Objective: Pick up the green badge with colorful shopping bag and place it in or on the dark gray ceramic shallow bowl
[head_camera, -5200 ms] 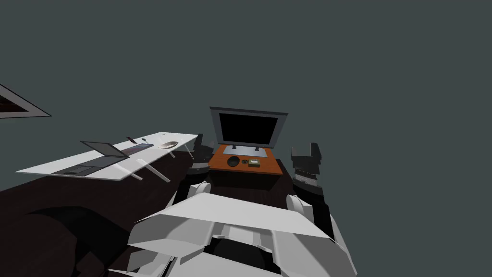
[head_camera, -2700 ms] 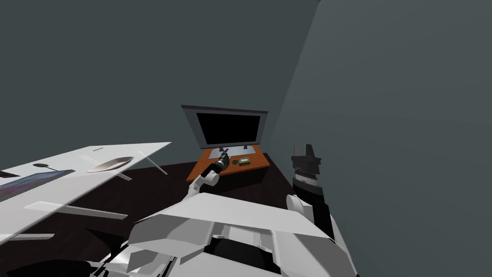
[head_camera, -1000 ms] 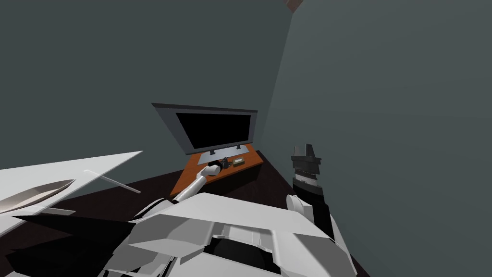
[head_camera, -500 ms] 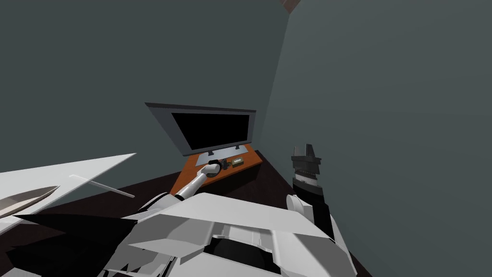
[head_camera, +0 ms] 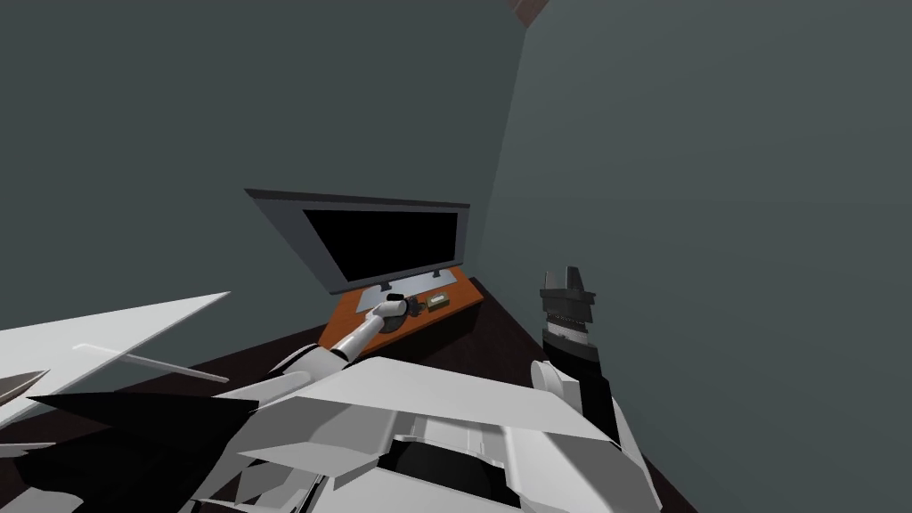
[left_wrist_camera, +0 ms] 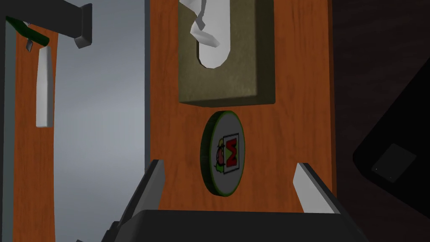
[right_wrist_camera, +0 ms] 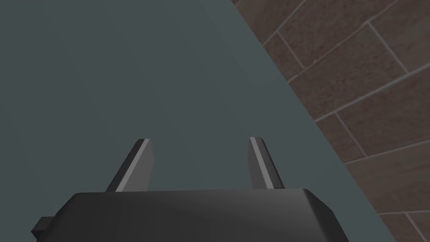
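L gripper (left_wrist_camera: 229,164) was wide open, holding nothing, green-rimmed badge (left_wrist_camera: 222,153) lying between its fingers w/o contact; R gripper (right_wrist_camera: 199,140) also open.

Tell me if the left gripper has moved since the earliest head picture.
Yes: the left gripper went from beside the orange stand to over it.

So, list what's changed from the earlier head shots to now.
I turned my base, so the whole view swung. My left arm reached from beside my chest out over the orange stand. The left gripper now hangs open at the badge, a finger to each side, not closed. Nothing was taken or released. The badge, the olive box next to it and the raised right gripper stayed put.
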Available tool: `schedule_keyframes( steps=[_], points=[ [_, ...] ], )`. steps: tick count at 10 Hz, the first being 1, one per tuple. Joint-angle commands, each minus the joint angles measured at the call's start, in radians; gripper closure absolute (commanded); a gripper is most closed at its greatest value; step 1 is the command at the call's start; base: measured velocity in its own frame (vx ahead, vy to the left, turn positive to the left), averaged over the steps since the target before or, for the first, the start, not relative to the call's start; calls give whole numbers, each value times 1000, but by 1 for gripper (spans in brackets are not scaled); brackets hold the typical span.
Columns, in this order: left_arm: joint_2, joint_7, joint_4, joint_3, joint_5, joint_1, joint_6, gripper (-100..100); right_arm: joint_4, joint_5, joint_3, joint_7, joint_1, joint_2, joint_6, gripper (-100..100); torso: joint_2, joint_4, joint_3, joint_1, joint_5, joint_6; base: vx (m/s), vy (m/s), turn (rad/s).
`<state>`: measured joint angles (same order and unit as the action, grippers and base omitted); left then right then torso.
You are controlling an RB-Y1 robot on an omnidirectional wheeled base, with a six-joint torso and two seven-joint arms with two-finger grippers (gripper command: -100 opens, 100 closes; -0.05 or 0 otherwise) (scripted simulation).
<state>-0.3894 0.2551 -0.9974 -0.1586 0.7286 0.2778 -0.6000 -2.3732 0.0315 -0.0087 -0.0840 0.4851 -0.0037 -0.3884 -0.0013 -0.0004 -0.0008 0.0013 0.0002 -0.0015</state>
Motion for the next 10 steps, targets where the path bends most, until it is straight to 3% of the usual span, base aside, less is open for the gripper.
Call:
schedule_keyframes(
  steps=[1,2,5,6,7,9,10],
  points=[
    [-8,7,50,3,27,40,-46,-100,0,0,0,0,0,0,0,0,0,0,0,0,0,0,22,28,-93],
    [-8,7,79,3,27,40,-46,-100,0,0,0,0,0,0,0,0,0,0,0,0,0,0,18,22,-65],
    [-22,24,174,13,63,105,-125,-100,0,0,0,0,0,0,0,0,0,0,0,0,0,0,21,25,-80],
    [-22,24,192,13,63,105,-125,-100,0,0,0,0,0,0,0,0,-1,0,0,0,0,0,21,26,-57],
    [-28,31,218,18,79,135,-162,-100,0,0,0,0,0,0,0,0,0,0,0,0,0,0,19,26,-96],
    [-28,31,243,18,79,135,-162,-100,0,0,0,0,0,0,0,0,0,0,0,0,0,0,14,18,-17],
    [-33,38,274,23,93,162,-196,-100,0,0,0,0,0,0,0,0,0,0,0,-1,0,0,14,14,-72]
  ],
)
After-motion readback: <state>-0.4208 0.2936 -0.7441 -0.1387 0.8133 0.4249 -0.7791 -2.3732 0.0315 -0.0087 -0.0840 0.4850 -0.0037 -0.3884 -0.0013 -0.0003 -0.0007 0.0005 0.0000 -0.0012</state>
